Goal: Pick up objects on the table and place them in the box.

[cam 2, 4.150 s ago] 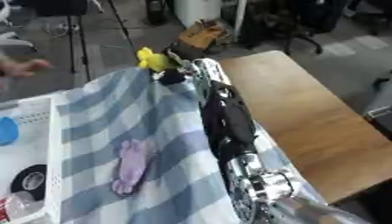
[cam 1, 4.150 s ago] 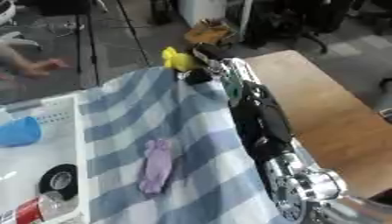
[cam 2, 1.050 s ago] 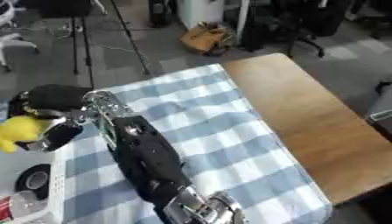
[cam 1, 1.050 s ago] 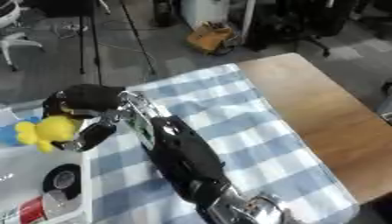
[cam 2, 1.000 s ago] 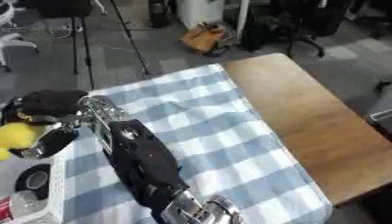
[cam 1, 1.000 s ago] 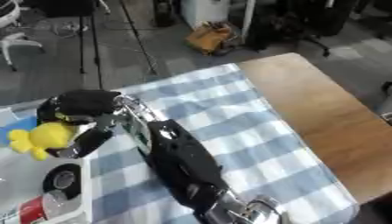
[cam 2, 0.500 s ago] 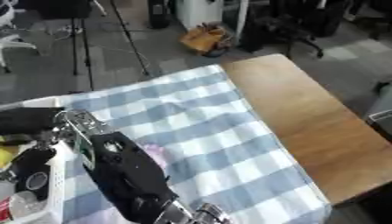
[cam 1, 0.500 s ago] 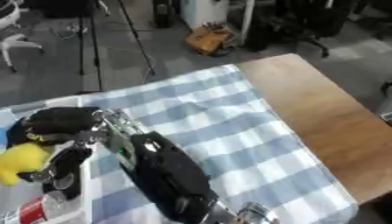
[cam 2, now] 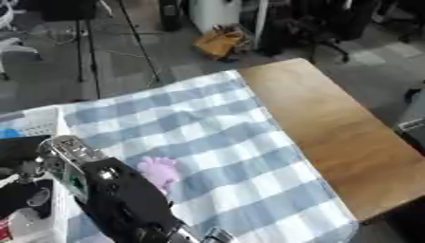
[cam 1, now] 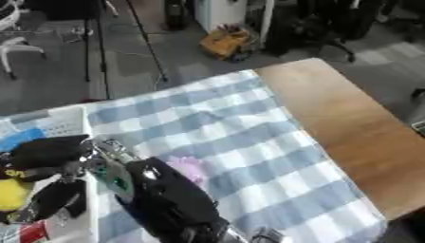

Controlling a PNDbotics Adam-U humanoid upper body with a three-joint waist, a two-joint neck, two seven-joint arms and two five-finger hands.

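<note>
Right hand [cam 1: 46,178] reached across over the white box [cam 1: 51,124], fingers curled round a yellow object [cam 1: 12,193] not yet let go — pink object [cam 2: 158,171] left on the checked cloth [cam 1: 241,142]; left hand unseen.

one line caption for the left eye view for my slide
Right hand holds a yellow toy over the white box; a purple toy remains on the checked cloth.
</note>
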